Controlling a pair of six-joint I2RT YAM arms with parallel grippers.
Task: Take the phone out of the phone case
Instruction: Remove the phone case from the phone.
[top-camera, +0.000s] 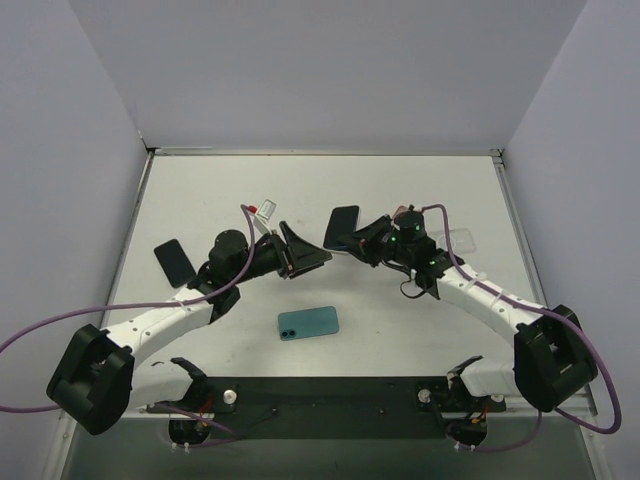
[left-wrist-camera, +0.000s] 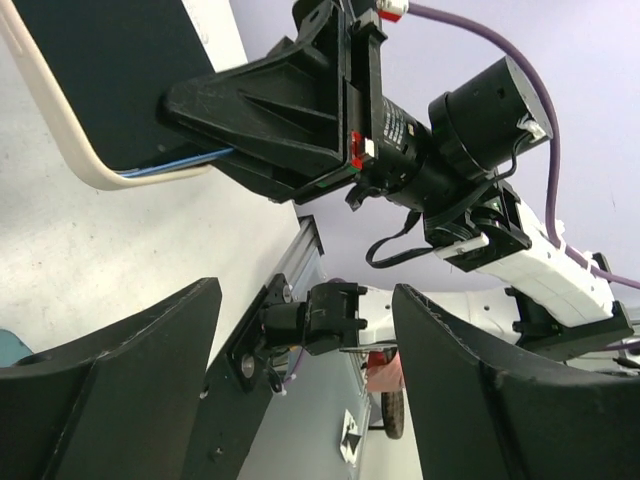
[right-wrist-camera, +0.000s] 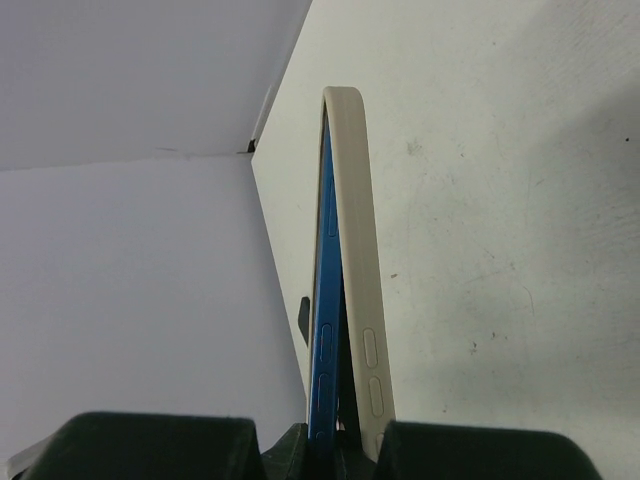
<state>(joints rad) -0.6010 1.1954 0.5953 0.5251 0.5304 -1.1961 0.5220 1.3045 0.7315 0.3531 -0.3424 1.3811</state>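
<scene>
My right gripper (top-camera: 362, 240) is shut on the bottom end of a blue phone (right-wrist-camera: 325, 330) in a beige case (right-wrist-camera: 355, 250) and holds it edge-up above the table. The phone's lower end stands apart from the case, with a dark gap between them, while the top is still seated. In the top view the cased phone (top-camera: 343, 226) shows dark. My left gripper (top-camera: 308, 250) is open and empty just left of it. In the left wrist view (left-wrist-camera: 305, 390) the cased phone (left-wrist-camera: 90, 70) is ahead of the open fingers (left-wrist-camera: 480, 390), not between them.
A teal phone (top-camera: 308, 322) lies flat on the table in front of both grippers. A black phone (top-camera: 173, 262) lies at the left. A clear case (top-camera: 462, 240) lies behind the right arm. A small red and white cable plug sits on the left gripper.
</scene>
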